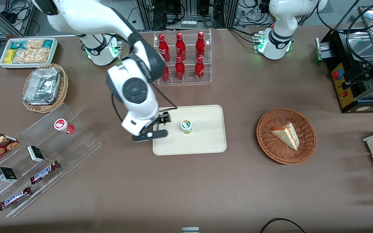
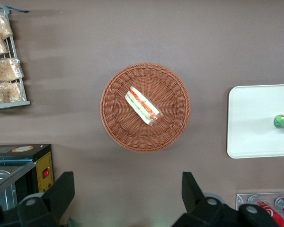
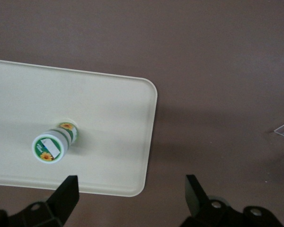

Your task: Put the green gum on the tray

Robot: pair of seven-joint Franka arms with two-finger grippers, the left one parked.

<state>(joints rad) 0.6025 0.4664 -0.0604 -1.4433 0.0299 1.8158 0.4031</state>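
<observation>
Smooth cream tray (image 1: 206, 142), rounded corners, low rim; the green gum (image 1: 186, 126), a small white-lidded cylinder, stands upright on it. My jaws (image 1: 161, 125) hang open, empty, at its nine o'clock.

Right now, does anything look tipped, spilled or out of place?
Nothing stands out. The gum stands upright on the tray, well inside its rim. The gripper, open, hangs above the tray's edge, clear of it.

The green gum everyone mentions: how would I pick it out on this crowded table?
Find the cream tray in the middle of the table, nearer the camera than the rack of red bottles. The green gum stands upright on it, alone, beside the open gripper, which hangs above the tray's edge. Its body is green; the similar bottle on the clear shelf is red.
</observation>
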